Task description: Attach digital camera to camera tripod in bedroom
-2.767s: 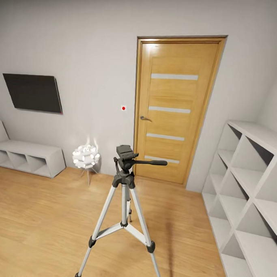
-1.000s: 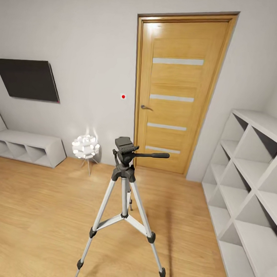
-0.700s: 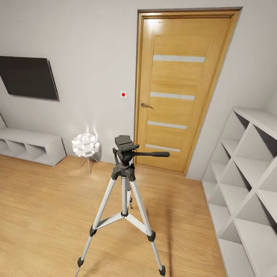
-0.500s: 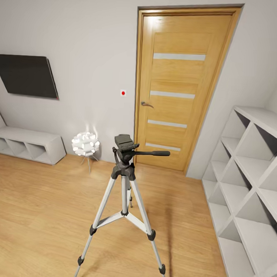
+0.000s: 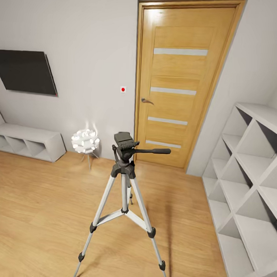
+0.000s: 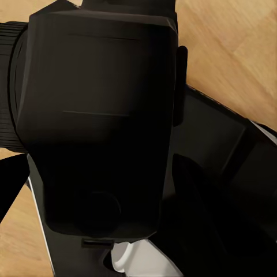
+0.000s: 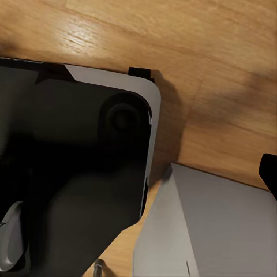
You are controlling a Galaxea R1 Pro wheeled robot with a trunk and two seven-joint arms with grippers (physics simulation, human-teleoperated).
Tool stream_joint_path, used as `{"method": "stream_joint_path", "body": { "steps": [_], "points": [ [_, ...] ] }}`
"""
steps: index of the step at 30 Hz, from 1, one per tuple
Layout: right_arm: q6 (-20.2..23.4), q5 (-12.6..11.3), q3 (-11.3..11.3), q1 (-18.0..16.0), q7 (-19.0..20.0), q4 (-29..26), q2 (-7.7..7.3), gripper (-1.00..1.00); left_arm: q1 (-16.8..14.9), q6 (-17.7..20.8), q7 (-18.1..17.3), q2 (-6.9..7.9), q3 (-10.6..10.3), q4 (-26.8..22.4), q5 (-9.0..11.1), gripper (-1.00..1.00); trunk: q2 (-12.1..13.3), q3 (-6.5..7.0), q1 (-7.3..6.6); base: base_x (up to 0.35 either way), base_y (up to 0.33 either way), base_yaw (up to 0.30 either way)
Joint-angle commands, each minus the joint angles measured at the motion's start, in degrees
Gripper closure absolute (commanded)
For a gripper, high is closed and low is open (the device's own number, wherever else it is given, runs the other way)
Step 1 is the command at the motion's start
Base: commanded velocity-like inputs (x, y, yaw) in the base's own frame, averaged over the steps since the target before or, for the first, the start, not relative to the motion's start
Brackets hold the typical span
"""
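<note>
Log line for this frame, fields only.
scene: bedroom, wooden door | silver-legged camera tripod: upright on plank floor, head bare | black chunky digital camera: close before left wrist camera | end effectors: state unclear

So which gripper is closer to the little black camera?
Left. The digital camera looms right up close in the left wrist view, so the left gripper is at it. The right gripper's wrist view faces wood floor and a grey panel instead.
</note>
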Motion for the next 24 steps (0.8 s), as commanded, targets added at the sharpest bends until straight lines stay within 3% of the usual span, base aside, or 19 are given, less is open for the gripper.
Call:
{"method": "stream_joint_path", "body": {
  "steps": [1,24],
  "points": [
    [-0.32,0.43,-0.49,-0.08,0.06,0.17,-0.04,-1.0,-0.06,0.11,-0.25,-0.01,-0.43,0.07,0.48,1.0,-0.12,-0.2,0.03,0.0,0.0,0.0],
    [-0.55,0.4,-0.55,-0.08,-0.15,0.17,0.04,-1.0,-0.06,0.17,-0.3,-0.03,-0.44,0.07,0.48,1.0,-0.12,-2.33,0.03,0.0,0.0,0.0]
  ]
}}
